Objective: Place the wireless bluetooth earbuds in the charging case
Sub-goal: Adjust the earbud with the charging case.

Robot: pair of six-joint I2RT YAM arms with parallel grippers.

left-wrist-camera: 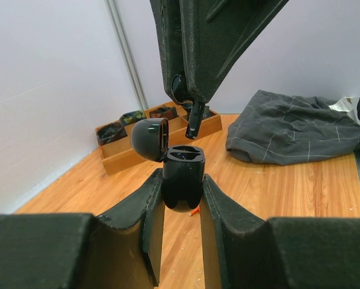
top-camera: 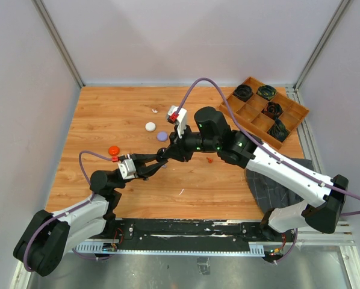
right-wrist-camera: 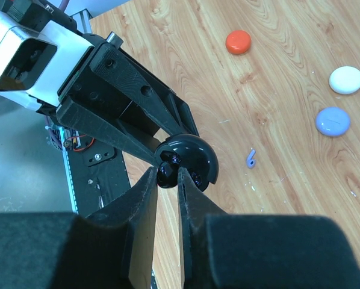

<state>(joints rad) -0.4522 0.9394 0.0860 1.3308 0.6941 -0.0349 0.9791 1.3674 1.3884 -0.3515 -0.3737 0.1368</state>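
Observation:
My left gripper point(left-wrist-camera: 181, 188) is shut on the body of the black charging case point(left-wrist-camera: 182, 174), held above the table with its lid point(left-wrist-camera: 150, 139) swung open to the left. Directly above the opening hangs a black earbud point(left-wrist-camera: 193, 122), stem down, a short gap from the case. My right gripper point(right-wrist-camera: 167, 175) is shut on this earbud point(right-wrist-camera: 168, 171). Both grippers meet over the table's middle point(top-camera: 162, 161). A red-orange earbud point(top-camera: 210, 160) and a pale purple earbud point(right-wrist-camera: 251, 158) lie loose on the wood.
Red point(top-camera: 113, 150), white point(top-camera: 150, 126) and pale purple point(top-camera: 162, 136) round pucks lie left of centre. A wooden divided tray point(top-camera: 252, 108) with black coiled bundles stands at the back right. A grey cloth point(top-camera: 270, 180) is heaped at the right front.

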